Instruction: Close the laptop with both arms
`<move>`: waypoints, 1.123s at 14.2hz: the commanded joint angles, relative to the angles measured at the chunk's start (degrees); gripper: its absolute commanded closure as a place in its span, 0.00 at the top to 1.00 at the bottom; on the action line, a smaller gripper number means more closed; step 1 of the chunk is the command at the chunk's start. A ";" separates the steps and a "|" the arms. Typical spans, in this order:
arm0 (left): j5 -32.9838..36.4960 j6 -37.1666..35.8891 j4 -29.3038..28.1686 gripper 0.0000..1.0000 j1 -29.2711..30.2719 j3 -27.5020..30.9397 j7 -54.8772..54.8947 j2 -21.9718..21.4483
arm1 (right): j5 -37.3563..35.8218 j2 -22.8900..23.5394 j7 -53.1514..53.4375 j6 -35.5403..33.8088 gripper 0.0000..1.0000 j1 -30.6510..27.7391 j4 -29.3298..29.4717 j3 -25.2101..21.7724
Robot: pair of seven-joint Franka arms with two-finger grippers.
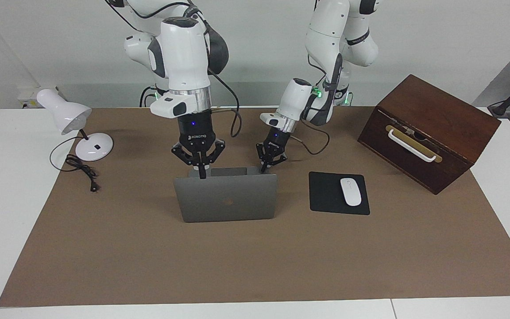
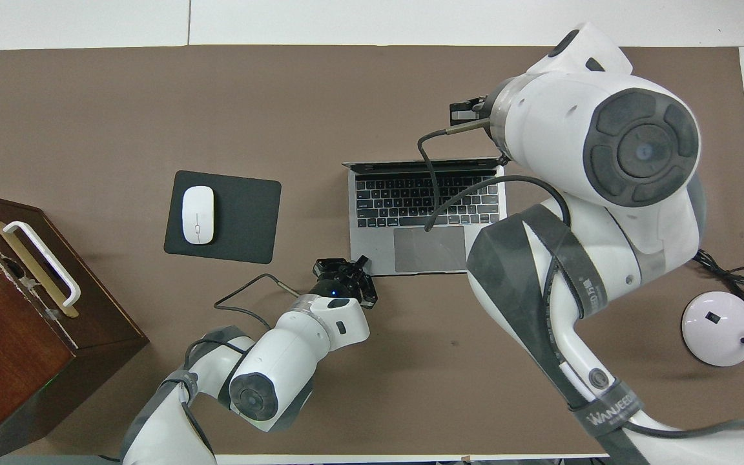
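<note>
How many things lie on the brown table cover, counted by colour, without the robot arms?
Silver-grey: 1, the thin metal laptop, lid still up
Black: 1, the flat rectangular mouse pad
White: 2, the oval computer mouse and the round-based desk lamp
Dark brown: 1, the wooden box with a white handle
Total: 5

Laptop (image 1: 226, 197) sitting mid-table; mouse (image 1: 350, 191) lying on pad (image 1: 326, 195) beside it, toward left arm's end; lamp (image 1: 78, 126) standing toward right arm's end.
</note>
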 commanded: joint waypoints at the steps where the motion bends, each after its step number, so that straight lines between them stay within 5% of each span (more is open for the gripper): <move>1: -0.64 0.97 0.12 0.00 -1.58 1.09 1.60 1.14 | -1.99 2.00 2.41 0.16 0.00 0.17 2.44 0.36; 16: -0.64 0.97 -1.20 0.00 -0.70 1.18 4.33 1.05 | 1.69 6.14 2.32 0.25 0.00 0.00 4.91 0.36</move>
